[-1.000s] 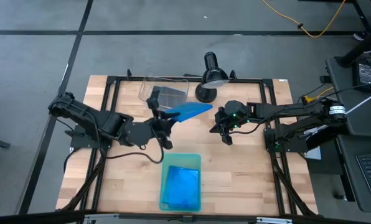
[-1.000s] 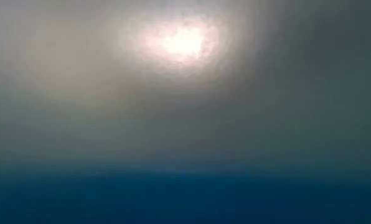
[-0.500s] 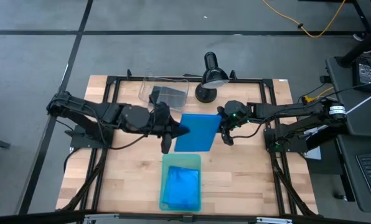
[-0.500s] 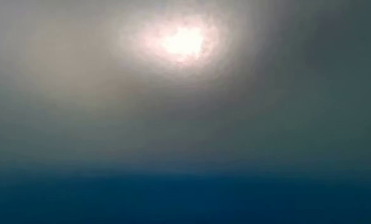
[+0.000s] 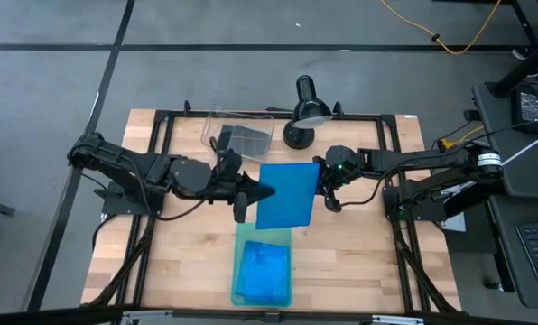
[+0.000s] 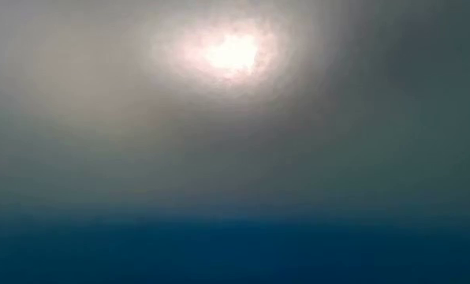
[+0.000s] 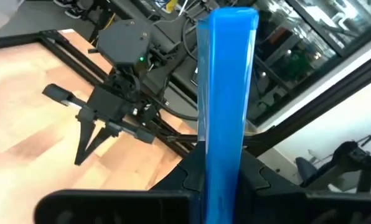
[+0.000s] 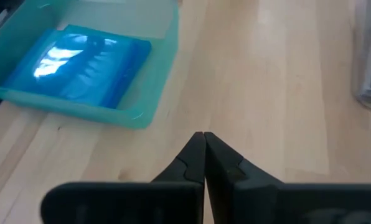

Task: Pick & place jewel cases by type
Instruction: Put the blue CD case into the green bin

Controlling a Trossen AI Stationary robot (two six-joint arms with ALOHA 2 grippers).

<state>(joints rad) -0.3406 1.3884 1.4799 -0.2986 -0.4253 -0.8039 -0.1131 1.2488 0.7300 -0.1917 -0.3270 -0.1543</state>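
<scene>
Your left gripper [image 5: 255, 191] reaches in from the left over mid-counter, fingers [image 7: 192, 177] pinching the edge of a translucent blue jewel case [image 5: 285, 195], which it holds face-up above the pale wooden counter [image 5: 359, 262]. Your right gripper [image 5: 329, 194] hovers just beside the case's far edge, fingers [image 8: 195, 155] pressed together, tips touching. Nearer the front, a pale-green tray [image 5: 283, 233] holds more glossy blue cases [image 5: 262, 271]. A clear bin [image 5: 237, 135] with dark cases sits at the back, next to a black lamp [image 5: 307, 110].
</scene>
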